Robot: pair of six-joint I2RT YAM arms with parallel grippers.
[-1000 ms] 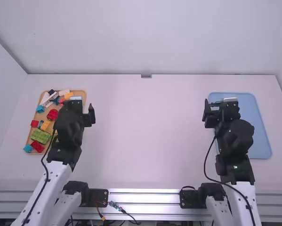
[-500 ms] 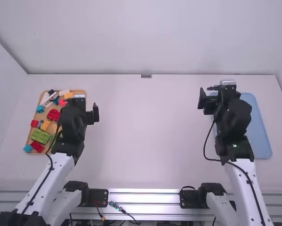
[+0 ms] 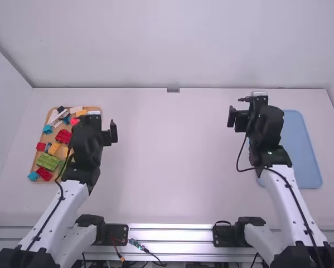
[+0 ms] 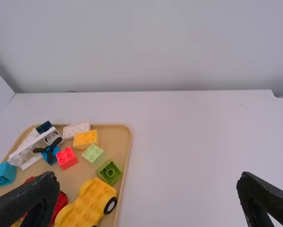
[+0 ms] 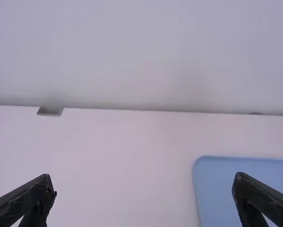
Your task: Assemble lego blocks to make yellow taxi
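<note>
Lying on tan tray (image 4: 118,137), near wide-spread left gripper (image 3: 94,124): yellow car (image 4: 89,203). Right gripper (image 3: 255,111) also spread wide, well apart from it.

Table (image 3: 172,162): is white and flat
Tan tray (image 4: 121,146): lies at left
Blue tray (image 3: 300,153): lies flat at right

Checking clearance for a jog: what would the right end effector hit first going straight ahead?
Probably the back wall, past the table ahead of the right end effector. If it pitches down more than it seems to, the table comes first; height and tilt are unclear.
</note>
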